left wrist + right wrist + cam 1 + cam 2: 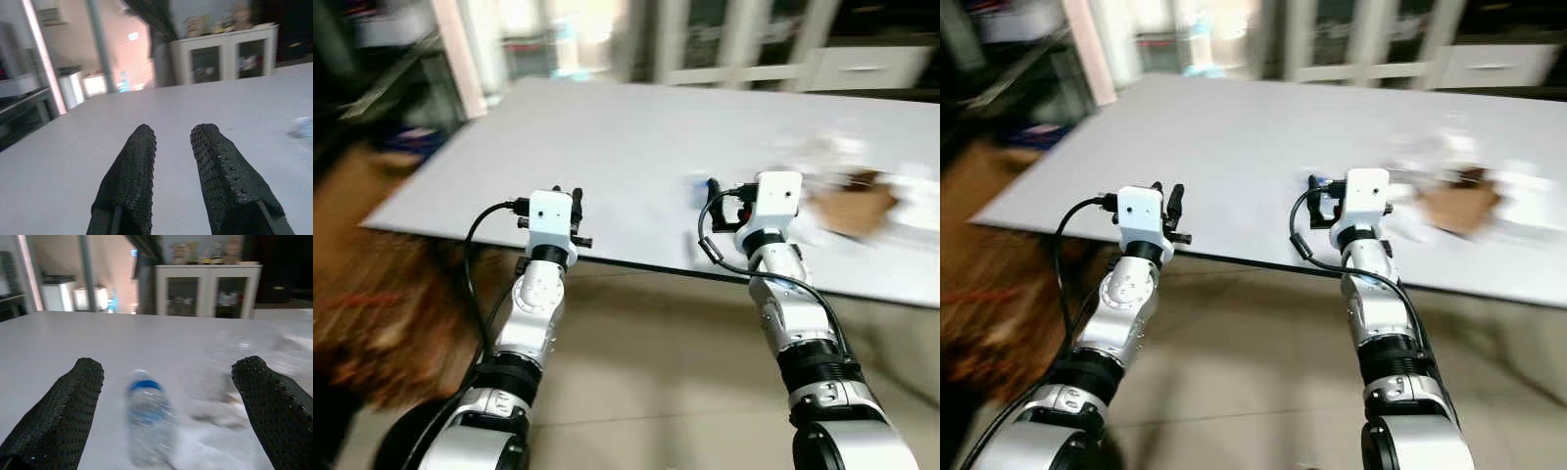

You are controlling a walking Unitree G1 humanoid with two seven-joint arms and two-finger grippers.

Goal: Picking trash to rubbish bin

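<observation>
A clear plastic bottle with a blue cap and label (pixel 146 416) lies on the white table (pixel 607 137), blurred. My right gripper (pixel 171 363) is open wide just short of it, with the bottle ahead between the two fingers and untouched. From the head, the right gripper (pixel 713 186) hovers over the table's near edge. A brown cardboard scrap (pixel 857 206) and white crumpled litter (pixel 822 152) lie to its right. My left gripper (pixel 570 194) is over the near edge further left, open with a narrow gap (pixel 173 134) and nothing in it.
The whole picture is smeared by motion. A blurred brown shape (pixel 362 304) stands at the left below the table edge. Beige floor tiles (pixel 666 372) run under my arms. White glass-door cabinets (pixel 205 289) stand beyond the table's far side.
</observation>
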